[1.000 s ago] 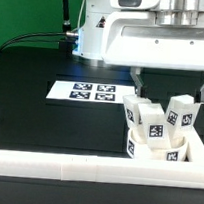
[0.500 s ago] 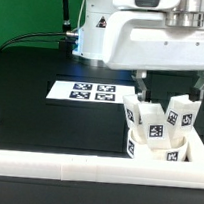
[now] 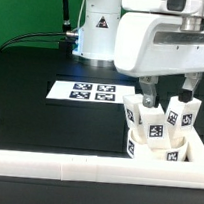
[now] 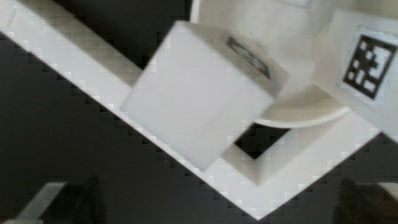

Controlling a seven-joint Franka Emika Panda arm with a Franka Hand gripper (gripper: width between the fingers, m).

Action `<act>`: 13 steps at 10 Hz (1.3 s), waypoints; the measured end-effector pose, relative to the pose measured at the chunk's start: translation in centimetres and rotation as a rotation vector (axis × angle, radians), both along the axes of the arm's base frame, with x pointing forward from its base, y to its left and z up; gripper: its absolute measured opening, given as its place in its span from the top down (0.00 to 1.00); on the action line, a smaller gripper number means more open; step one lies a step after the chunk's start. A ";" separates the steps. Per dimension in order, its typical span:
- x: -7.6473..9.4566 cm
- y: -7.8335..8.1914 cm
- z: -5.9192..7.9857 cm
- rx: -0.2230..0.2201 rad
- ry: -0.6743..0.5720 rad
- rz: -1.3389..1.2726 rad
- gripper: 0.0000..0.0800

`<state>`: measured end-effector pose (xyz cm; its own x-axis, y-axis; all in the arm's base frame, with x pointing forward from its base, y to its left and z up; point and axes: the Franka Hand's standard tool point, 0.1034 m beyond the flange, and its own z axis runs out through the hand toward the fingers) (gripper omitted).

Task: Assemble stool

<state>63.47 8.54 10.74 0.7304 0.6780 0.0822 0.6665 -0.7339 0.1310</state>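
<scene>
Hand over stool, corner of rails.

Hand (image 3: 166, 99) spread wide, holding nothing, fingers above two upright legs (image 3: 135, 118) (image 3: 177, 118). Seat disc (image 3: 154, 153) lies beneath them on the black counter (image 3: 38, 120), at 4 o'clock from the marker board (image 3: 92, 92), beside the border rail (image 3: 84, 170).

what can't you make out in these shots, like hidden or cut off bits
- Thick round white plastic seat disc: exterior view, mostly hidden behind the blocky tagged white legs.
- Wrist view: fingertips dark, blurred, cut by the edge.
- Leg tag: cropped by the edge.
</scene>
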 end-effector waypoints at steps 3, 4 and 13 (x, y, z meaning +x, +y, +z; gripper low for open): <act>-0.3 0.0 -0.6 -0.086 0.023 0.310 0.19; -0.3 -0.1 -0.6 -0.110 0.028 0.388 0.19; -0.5 -1.0 -1.5 -0.231 0.080 0.772 0.19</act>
<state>63.00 7.56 9.25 0.0472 0.9870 -0.1538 0.9878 -0.0233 0.1537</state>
